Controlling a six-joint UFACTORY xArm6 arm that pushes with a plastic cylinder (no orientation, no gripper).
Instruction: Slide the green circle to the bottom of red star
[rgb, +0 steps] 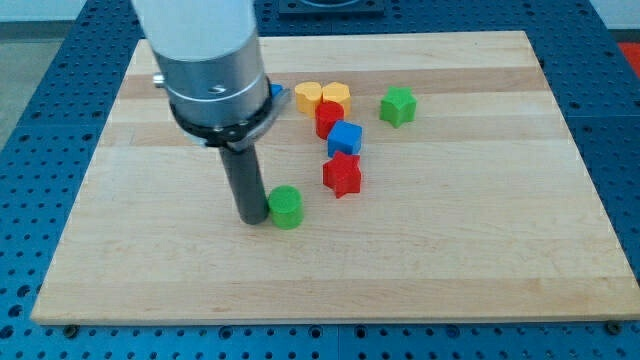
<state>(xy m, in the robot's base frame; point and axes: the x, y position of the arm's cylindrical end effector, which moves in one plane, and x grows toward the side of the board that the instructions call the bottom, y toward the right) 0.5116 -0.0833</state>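
Observation:
The green circle lies on the wooden board, below and to the left of the red star. My tip stands just left of the green circle, touching or almost touching its left side. The red star sits about a block's width up and right of the green circle, with bare board directly below it.
Above the red star are a blue block, a red block, and two yellow blocks. A green star-like block lies at the upper right. A blue piece peeks from behind the arm.

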